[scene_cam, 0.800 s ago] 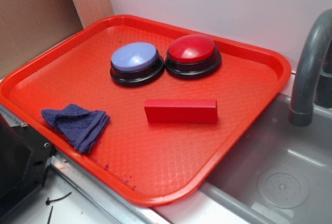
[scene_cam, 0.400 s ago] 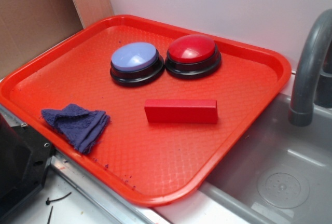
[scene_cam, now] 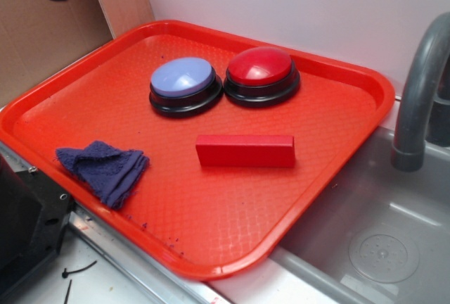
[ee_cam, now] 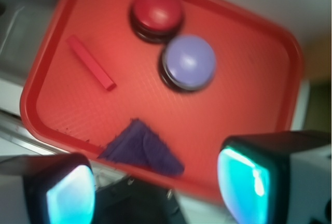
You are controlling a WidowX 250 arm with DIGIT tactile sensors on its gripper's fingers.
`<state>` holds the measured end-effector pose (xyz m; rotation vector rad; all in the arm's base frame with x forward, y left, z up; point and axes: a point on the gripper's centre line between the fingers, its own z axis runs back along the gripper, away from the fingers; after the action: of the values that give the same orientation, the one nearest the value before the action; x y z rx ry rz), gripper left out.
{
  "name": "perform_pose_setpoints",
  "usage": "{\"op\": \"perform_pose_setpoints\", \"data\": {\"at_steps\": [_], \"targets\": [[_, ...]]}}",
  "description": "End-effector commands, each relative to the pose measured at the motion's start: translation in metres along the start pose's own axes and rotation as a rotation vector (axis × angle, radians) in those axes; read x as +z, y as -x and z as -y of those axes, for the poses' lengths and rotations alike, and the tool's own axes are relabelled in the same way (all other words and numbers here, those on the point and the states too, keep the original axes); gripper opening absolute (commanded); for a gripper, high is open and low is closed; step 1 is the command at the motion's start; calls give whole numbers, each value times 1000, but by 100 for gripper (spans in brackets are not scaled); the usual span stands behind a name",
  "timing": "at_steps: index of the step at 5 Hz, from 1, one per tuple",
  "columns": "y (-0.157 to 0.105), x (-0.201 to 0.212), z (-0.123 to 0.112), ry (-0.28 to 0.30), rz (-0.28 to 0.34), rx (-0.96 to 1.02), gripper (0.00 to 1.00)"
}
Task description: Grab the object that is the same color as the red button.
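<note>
- Currently, the gripper (ee_cam: 155, 187) hangs high above the tray (scene_cam: 365, 107), fingers spread, empty.
- Block (scene_cam: 245, 150) lies mid-tray, just before the red button (scene_cam: 261, 65), well apart from the cloth (scene_cam: 104, 169).
- Advice: descend centred, jaws spanning its narrow width.

Exterior oblique, wrist overhead; shared tray (scene_cam: 211, 248) (ee_cam: 249, 94).

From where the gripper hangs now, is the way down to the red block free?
Probably yes. The gripper is open, high above the tray; the red block lies alone, apart from both buttons and the cloth.
</note>
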<state>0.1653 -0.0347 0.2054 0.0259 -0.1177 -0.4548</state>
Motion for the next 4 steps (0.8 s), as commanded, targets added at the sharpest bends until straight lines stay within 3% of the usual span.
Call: {"op": "perform_pose_setpoints", "data": {"at_steps": [1, 2, 4], "targets": [[-57, -44, 42, 5, 8, -485, 100], [-65, -61, 56, 41, -5, -568, 100], [-75, -100, 66, 61, -66, -502, 100]]}}
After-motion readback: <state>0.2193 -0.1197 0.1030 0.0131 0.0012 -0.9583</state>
